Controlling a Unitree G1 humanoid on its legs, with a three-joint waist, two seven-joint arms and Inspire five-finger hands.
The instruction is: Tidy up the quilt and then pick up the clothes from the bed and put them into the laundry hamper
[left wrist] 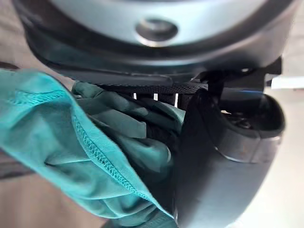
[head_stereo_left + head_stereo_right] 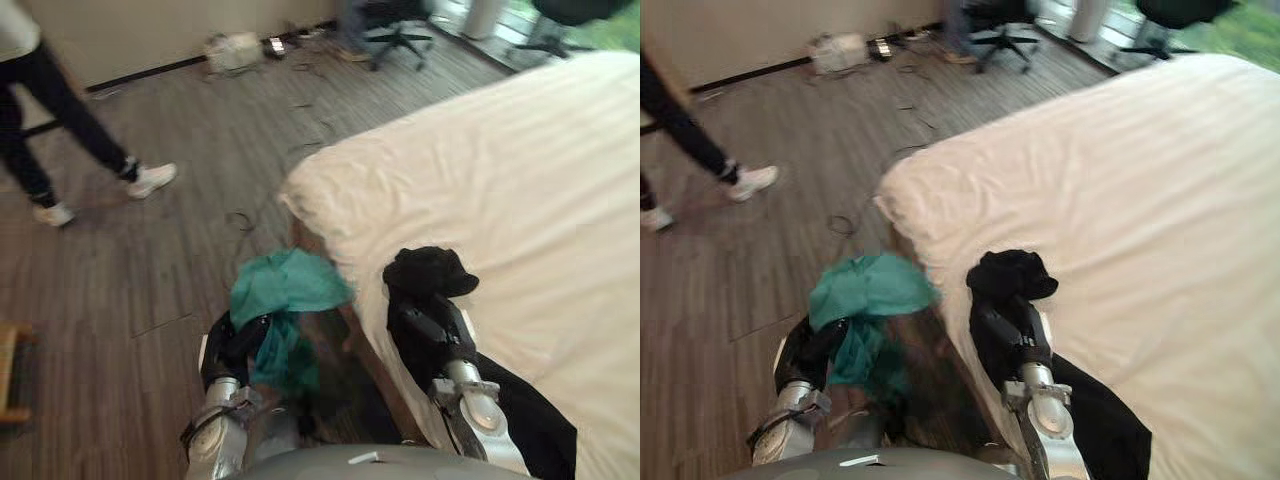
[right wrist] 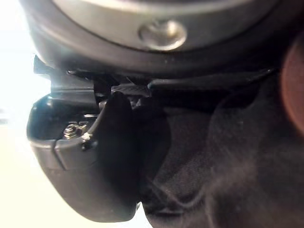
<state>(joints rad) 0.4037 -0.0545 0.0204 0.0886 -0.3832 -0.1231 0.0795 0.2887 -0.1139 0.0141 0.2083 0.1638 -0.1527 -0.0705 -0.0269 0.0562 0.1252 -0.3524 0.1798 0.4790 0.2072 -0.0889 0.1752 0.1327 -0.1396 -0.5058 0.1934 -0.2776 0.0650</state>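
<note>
Bed (image 2: pixel 540 150): the quilt (image 2: pixel 330 190) lies spread out, though wrinkled near the corner nearest you, so I judge the tidying done and the carry stage in hand.

Floor (image 2: pixel 150 270), off that corner: a person (image 2: pixel 40 110) is walking well clear of the bed, and office chairs (image 2: pixel 395 30) stand past its far side.

Black garment (image 2: pixel 430 270): it is bunched above the bed's near edge, with its tail hanging back under the right arm. Your right hand (image 2: pixel 425 325) sits directly beneath the bunch. In the right wrist view the thumb (image 3: pixel 114 156) is pressed into the dark cloth, so I judge it gripped.

Teal garment (image 2: pixel 288 285): it is held off the bed, just beside the corner and over the floor, and drapes downward. Your left hand (image 2: pixel 232 350) has its fingers closed on it. The left wrist view shows cloth wadded against the palm with the thumb (image 1: pixel 204 156) alongside.

Deciding relation: both garments sit ahead of the fingers, and the left hand is the one on the floor side of the bed. I cannot give you the laundry hamper's bearing from the bed. Expect to turn away from the bed, and watch that the black tail does not snag.
</note>
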